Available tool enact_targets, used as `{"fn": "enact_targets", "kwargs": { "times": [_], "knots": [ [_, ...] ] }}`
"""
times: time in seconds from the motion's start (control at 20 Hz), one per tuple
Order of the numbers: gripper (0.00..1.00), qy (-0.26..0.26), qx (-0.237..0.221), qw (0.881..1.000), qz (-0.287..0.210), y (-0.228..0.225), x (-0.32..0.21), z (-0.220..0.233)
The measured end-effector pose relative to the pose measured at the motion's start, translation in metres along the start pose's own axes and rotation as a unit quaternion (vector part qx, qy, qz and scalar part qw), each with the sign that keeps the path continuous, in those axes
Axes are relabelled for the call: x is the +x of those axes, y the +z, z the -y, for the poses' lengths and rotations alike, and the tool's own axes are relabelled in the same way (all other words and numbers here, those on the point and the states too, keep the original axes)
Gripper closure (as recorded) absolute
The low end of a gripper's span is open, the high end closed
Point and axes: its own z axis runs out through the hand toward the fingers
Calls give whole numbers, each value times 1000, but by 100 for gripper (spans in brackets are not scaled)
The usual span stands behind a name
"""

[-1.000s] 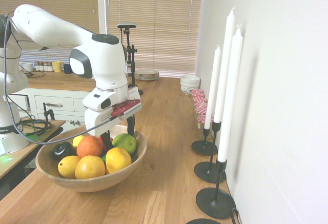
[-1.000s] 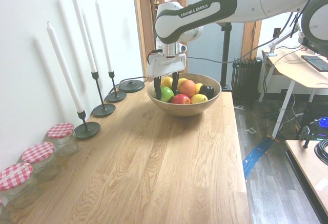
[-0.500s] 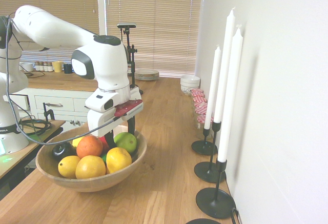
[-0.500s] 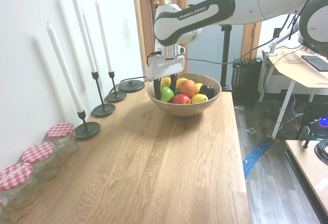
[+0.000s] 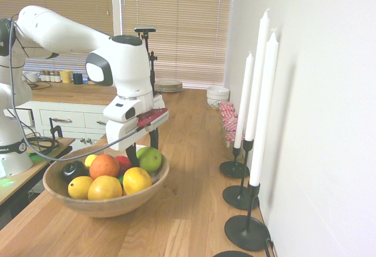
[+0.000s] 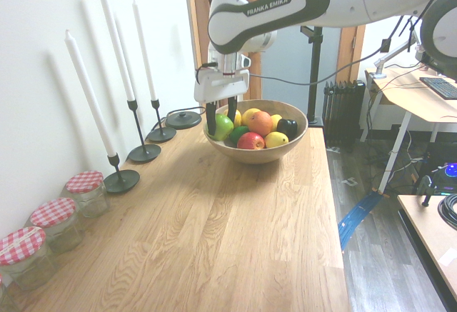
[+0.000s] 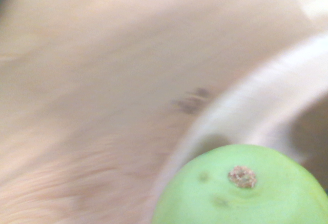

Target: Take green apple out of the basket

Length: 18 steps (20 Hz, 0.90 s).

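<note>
In the second exterior view, three glass jars with red checked lids (image 6: pixel 53 212) are sitting lowest at the left edge of the frame, well apart from the work. Just above them a row of black candlesticks holding tall white candles (image 6: pixel 87 91) is running along the wall toward the middle. The bare wooden counter (image 6: pixel 235 240) is filling the lower centre, offering open room to set fruit down.

Above the centre the wooden basket (image 6: pixel 268 155) is holding an orange (image 6: pixel 260 122), a red apple (image 6: pixel 250 140), yellow lemons (image 6: pixel 276 138) and a dark fruit (image 6: pixel 288 127). At its left rim the hand (image 6: pixel 221 125) is pointing straight down with its two dark fingers clenched on the green apple (image 6: pixel 223 126), one on each side, which suits a round smooth fruit that could slip from a shallower hold. The apple is sitting about level with the rim rather than low among the others, so the lift is probably under way.

In the wrist view the green apple (image 7: pixel 241 188) is filling the lower right, blossom end showing, with the pale blurred basket rim (image 7: pixel 246 111) curving behind it.

What is standing in the way, as I judge it, is the rim itself, and beyond it the nearest candlestick (image 6: pixel 158 116), just left of the basket.
</note>
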Motion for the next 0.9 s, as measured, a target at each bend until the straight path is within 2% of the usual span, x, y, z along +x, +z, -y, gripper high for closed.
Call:
{"fn": "enact_targets", "kwargs": {
  "times": [0.25, 0.45, 0.7, 0.9],
  "knots": [
    [100, -42, 24, 999, -9, -60, -48, 26],
    [100, -89, 25, 996, -18, -81, -98, 51],
    [100, -180, -6, 983, -31, -78, -191, 88],
    [100, -241, -41, 969, -35, -42, -256, 101]
  ]
}}
